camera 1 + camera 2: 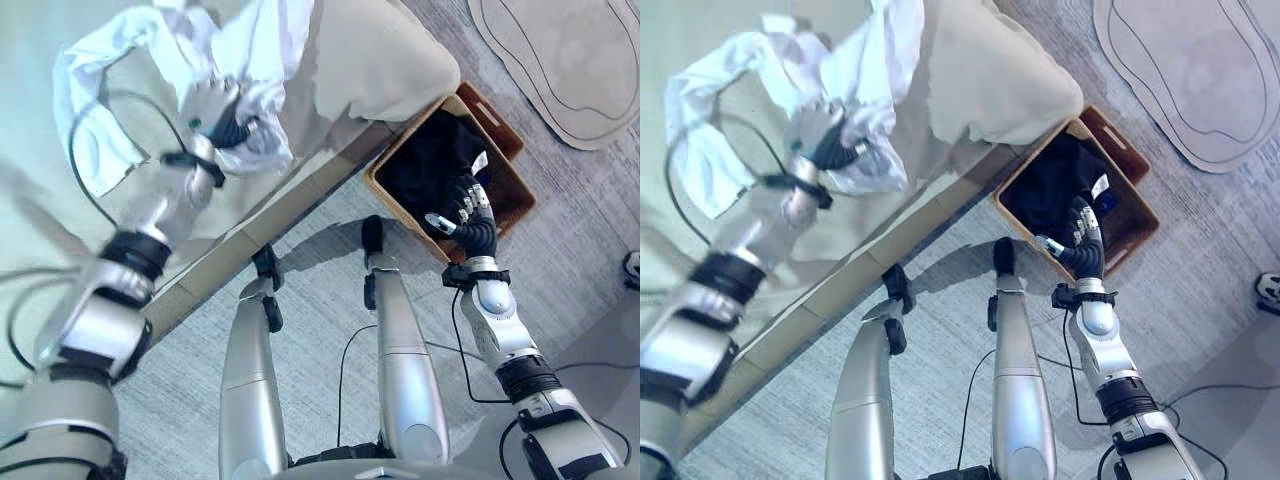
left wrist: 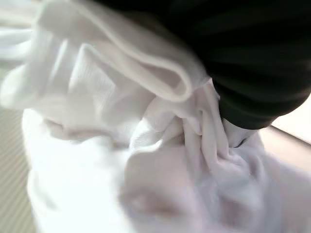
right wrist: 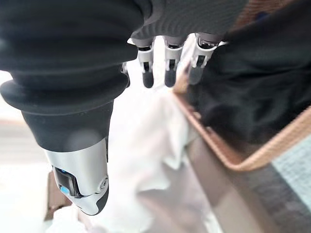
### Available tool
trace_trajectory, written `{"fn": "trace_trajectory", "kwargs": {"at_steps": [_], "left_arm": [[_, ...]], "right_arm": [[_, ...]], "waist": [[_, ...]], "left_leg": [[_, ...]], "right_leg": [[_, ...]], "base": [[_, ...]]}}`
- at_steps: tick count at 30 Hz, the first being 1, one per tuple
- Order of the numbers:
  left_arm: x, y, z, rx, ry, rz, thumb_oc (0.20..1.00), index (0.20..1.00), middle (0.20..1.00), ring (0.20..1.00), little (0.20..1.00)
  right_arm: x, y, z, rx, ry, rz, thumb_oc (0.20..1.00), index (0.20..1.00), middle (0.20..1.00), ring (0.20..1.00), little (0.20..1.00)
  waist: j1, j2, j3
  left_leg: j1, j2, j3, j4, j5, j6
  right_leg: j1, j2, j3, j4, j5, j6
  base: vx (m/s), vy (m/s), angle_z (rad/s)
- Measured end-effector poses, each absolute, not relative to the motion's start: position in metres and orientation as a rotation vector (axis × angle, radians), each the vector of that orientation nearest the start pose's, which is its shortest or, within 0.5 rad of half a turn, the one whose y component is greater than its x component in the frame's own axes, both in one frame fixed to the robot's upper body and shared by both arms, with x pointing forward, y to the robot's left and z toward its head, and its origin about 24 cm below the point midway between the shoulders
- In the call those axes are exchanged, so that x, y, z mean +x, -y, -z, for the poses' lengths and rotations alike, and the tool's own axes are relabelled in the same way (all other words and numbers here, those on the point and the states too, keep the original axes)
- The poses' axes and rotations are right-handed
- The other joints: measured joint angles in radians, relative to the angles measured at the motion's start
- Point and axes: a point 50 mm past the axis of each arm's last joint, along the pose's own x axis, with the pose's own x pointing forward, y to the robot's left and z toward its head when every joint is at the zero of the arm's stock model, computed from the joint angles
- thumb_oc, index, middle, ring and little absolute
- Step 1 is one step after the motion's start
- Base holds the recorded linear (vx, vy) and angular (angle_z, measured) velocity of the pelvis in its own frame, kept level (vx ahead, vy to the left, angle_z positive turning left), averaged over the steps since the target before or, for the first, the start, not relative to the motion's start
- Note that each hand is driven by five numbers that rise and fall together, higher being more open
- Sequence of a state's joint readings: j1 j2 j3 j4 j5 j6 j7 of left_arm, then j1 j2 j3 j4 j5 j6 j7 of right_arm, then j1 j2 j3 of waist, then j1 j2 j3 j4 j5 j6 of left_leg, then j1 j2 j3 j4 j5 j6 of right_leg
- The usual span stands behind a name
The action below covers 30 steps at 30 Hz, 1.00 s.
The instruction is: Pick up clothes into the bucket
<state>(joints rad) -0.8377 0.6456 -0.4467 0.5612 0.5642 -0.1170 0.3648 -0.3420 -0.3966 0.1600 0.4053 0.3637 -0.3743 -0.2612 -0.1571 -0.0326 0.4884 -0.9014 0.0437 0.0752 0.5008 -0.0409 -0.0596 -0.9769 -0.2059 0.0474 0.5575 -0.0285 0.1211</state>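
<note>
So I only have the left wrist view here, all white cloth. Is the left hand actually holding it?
Observer: Yes, the left hand grips the white garment above the bed.
Operator: And the bucket?
Observer: A brown basket sits on the floor beside the bed, dark clothes already inside.
Operator: Right hand?
Observer: The right hand hovers open over the basket's near rim, holding nothing.

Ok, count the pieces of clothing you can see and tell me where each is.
2. A white garment is bunched in the left hand over the bed; a dark garment lies in the brown basket under the right hand. It may hide more.
</note>
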Motion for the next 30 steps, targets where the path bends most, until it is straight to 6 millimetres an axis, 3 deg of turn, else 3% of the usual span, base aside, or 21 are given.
{"fn": "trace_trajectory", "kwargs": {"at_steps": [4,7,14,17,19,22,24,26,30], "left_arm": [[0.355,-0.171,-0.15,1.21,0.54,-0.026,0.2,0.2,0.2,0.2,0.2],[0.34,-0.158,-0.138,1.131,0.571,0.019,0.2,0.2,0.2,0.2,0.2],[0.319,-0.145,-0.143,1.008,0.67,0.118,0.2,0.2,0.2,0.2,0.2],[0.309,-0.14,-0.153,0.967,0.719,0.178,0.2,0.2,0.2,0.2,0.2],[0.303,-0.14,-0.157,0.871,0.709,0.238,0.2,0.2,0.2,0.2,0.2],[0.295,-0.139,-0.164,0.775,0.725,0.298,0.2,0.2,0.2,0.2,0.2],[0.29,-0.137,-0.175,0.703,0.743,0.346,0.2,0.2,0.2,0.2,0.2],[0.286,-0.134,-0.178,0.627,0.741,0.391,0.2,0.2,0.2,0.2,0.2],[0.281,-0.132,-0.183,0.498,0.727,0.466,0.2,0.2,0.2,0.2,0.2]], "right_arm": [[0.314,0.207,-0.089,-0.071,0.291,0.171,1.0,1.0,1.0,1.0,1.0],[0.313,0.209,-0.088,-0.121,0.288,0.196,1.0,1.0,1.0,1.0,1.0],[0.316,0.21,-0.091,-0.282,0.295,0.213,1.0,1.0,1.0,1.0,1.0],[0.317,0.212,-0.099,-0.471,0.325,0.155,1.0,1.0,1.0,1.0,1.0],[0.324,0.205,-0.105,-0.727,0.341,0.031,1.0,1.0,1.0,1.0,1.0],[0.328,0.194,-0.11,-0.921,0.385,-0.082,1.0,1.0,1.0,1.0,1.0],[0.334,0.181,-0.122,-1.016,0.441,-0.143,1.0,1.0,1.0,1.0,1.0],[0.334,0.17,-0.119,-1.045,0.455,-0.193,1.0,1.0,1.0,1.0,1.0],[0.33,0.159,-0.119,-1.048,0.467,-0.264,1.0,1.0,1.0,1.0,1.0]], "waist": [[0.024,-0.001,-0.002],[0.035,-0.001,-0.003],[0.068,0.0,-0.007],[0.083,0.002,-0.029],[0.098,0.001,-0.022],[0.106,0.012,-0.125],[0.119,0.014,-0.129],[0.12,0.015,-0.18],[0.12,0.015,-0.191]], "left_leg": [[0.09,-0.015,-0.015,-0.072,0.019,-0.001],[0.175,-0.019,-0.038,-0.16,0.048,-0.006],[0.364,-0.021,-0.079,-0.299,0.095,-0.009],[0.426,-0.017,-0.08,-0.32,0.101,-0.009],[0.538,-0.015,-0.084,-0.34,0.101,-0.009],[0.575,-0.015,-0.094,-0.383,0.095,-0.012],[0.632,-0.013,-0.1,-0.399,0.094,-0.012],[0.652,-0.013,-0.104,-0.418,0.094,-0.012],[0.733,-0.015,-0.105,-0.444,0.094,-0.012]], "right_leg": [[0.088,-0.013,-0.018,-0.04,-0.002,0.001],[0.176,-0.024,-0.058,-0.096,-0.005,0.008],[0.38,-0.022,-0.122,-0.198,0.004,0.012],[0.46,-0.021,-0.137,-0.245,0.016,0.015],[0.59,-0.021,-0.153,-0.291,0.021,0.016],[0.64,-0.014,-0.17,-0.355,0.028,0.023],[0.716,-0.011,-0.18,-0.395,0.034,0.025],[0.744,-0.008,-0.193,-0.421,0.034,0.026],[0.831,-0.005,-0.198,-0.46,0.037,0.028]], "base": [[0.0,-0.041,0.14],[0.04,-0.073,0.23],[0.06,-0.045,0.15],[0.15,-0.041,0.05],[0.15,-0.024,0.07],[0.1,-0.007,0.06],[0.14,-0.006,0.08],[0.12,0.0,0.09],[0.11,-0.009,0.02]]}}
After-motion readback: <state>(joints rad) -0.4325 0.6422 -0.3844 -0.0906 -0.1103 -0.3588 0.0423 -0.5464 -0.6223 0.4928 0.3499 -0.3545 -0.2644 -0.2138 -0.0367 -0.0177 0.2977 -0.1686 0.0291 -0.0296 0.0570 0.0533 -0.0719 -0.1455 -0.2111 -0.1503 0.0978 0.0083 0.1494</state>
